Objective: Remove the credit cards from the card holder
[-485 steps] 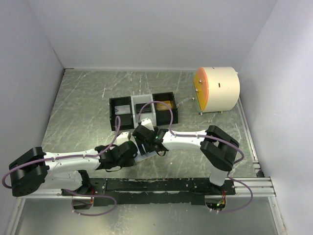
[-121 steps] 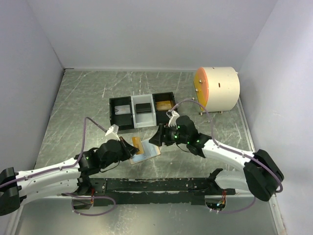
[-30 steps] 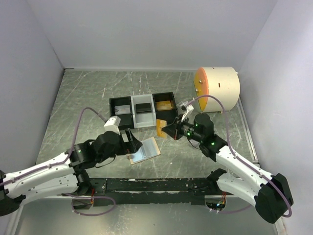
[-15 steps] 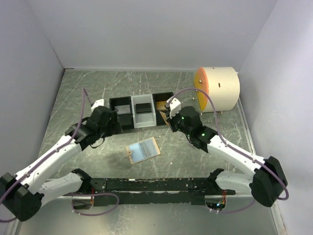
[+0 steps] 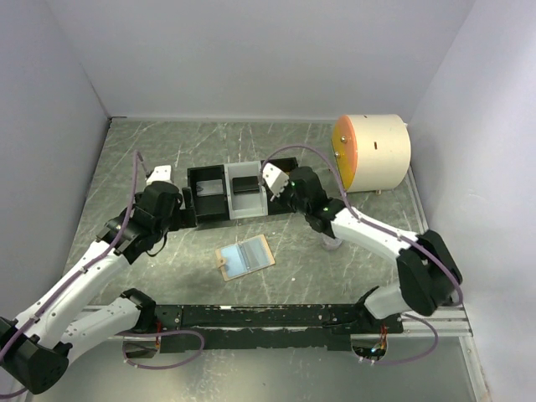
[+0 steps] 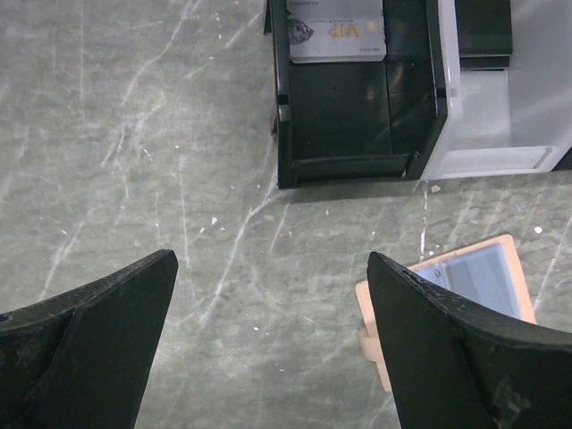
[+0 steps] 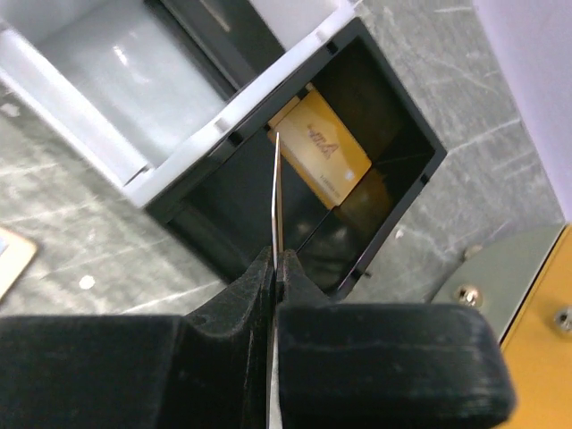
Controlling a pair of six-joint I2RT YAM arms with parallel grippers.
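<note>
The card holder [image 5: 244,256] lies open on the table, pale blue inside up, and its tan edge [image 6: 374,315] shows in the left wrist view. My left gripper [image 5: 174,219] [image 6: 273,344] hovers open and empty left of the tray [image 5: 191,198]. My right gripper [image 5: 280,191] [image 7: 277,261] is shut on a thin credit card [image 7: 277,183], seen edge-on, over the tray's right black compartment. A gold card [image 7: 322,152] lies in that compartment. A silver card [image 6: 335,31] lies in the left one and a black card [image 5: 245,185] in the white middle one.
A white drum with an orange face [image 5: 373,153] stands at the back right, close to my right arm. Pale walls close in the table on three sides. A black rail [image 5: 276,316] runs along the near edge.
My right gripper has carried a gold card from beside the card holder up over the tray's right compartment. My left gripper has drawn away from the card holder to the left of the tray.
</note>
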